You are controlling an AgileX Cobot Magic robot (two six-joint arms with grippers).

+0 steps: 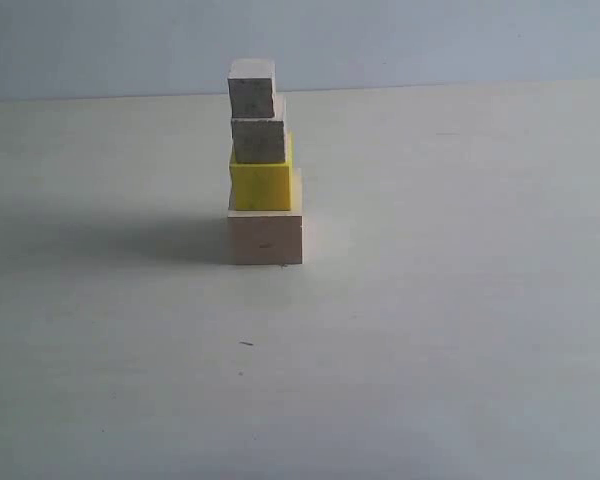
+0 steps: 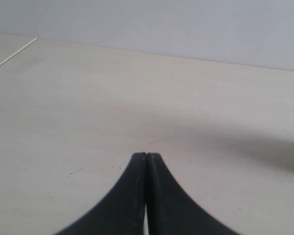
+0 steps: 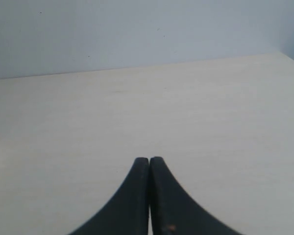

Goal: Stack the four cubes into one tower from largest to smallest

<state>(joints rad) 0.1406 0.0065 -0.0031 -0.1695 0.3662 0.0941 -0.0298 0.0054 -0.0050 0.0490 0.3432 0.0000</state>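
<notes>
In the exterior view one tower stands on the pale table. The large pale wooden cube (image 1: 266, 238) is at the bottom, the yellow cube (image 1: 261, 182) rests on it, then the small wooden cube (image 1: 259, 139), and the smallest wooden cube (image 1: 252, 89) on top, shifted slightly left. Neither arm shows in that view. My left gripper (image 2: 146, 155) is shut with nothing in it, over bare table. My right gripper (image 3: 149, 159) is likewise shut and empty. No cube appears in either wrist view.
The table (image 1: 450, 300) spreads wide around the tower, with a grey wall behind. The tower casts a shadow to the left. A table edge line (image 2: 13, 55) shows in the left wrist view.
</notes>
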